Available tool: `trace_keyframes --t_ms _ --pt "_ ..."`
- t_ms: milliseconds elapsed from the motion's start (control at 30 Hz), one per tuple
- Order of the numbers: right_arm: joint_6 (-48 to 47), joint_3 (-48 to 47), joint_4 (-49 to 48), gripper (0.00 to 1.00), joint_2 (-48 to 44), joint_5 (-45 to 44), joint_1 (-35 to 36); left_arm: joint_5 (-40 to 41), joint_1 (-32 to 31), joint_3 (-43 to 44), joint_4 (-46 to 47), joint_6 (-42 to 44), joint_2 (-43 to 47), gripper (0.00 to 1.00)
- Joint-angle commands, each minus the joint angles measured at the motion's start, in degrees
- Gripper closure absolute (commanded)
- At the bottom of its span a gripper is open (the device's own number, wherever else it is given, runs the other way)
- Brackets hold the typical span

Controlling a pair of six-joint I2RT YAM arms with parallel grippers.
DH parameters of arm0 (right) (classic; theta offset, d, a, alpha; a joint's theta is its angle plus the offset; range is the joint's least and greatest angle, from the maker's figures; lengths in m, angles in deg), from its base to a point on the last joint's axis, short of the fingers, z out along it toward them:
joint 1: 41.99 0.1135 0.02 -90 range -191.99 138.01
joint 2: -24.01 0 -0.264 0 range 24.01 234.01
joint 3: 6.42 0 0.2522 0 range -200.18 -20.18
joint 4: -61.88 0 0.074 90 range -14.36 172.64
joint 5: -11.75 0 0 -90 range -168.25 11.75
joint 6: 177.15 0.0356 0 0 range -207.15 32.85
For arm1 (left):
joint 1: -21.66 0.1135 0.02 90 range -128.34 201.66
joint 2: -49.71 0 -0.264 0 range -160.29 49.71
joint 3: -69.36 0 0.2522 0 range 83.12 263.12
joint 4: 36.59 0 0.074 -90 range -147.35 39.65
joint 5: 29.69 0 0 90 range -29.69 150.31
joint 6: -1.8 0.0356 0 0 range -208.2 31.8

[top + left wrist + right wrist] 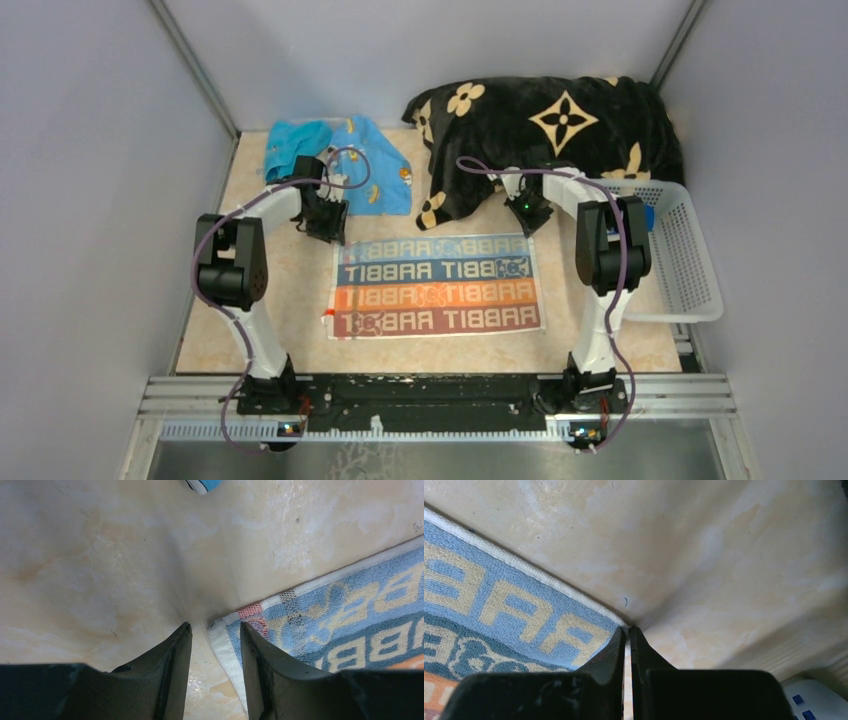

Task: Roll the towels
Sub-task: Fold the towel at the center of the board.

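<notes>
Left wrist camera: my left gripper has jaws apart, astride a corner of the striped towel. Right wrist camera: right gripper pinched on the other far corner. Overhead I see a beige marbled table and grey walls.

Two arms, left arm and right arm: white links, bulky black joint housings. Purple cable loops along each. Fingers matte black, wedge-tapered, scuffed.
</notes>
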Motion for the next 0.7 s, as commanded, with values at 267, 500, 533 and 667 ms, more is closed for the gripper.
trace_keyframes --t_ms 267,500,533,667 --pt "0.81 1.06 -2.33 1.0 0.65 -4.23 0.81 5.1 -2.95 -1.39 -4.71 -0.75 -3.41 0.58" --pt "1.17 1.57 -3.1 1.0 0.13 -4.64 1.2 8.51 -6.47 -3.03 -6.31 -2.41 -5.87 0.62" --pt "1.21 1.5 -3.21 1.0 0.11 -4.74 1.24 8.59 -6.69 -2.81 -6.58 -2.57 -6.25 0.63" --pt "1.26 1.36 -3.3 1.0 -0.04 -4.68 1.41 8.34 -6.82 -2.79 -6.75 -2.68 -7.09 0.73"
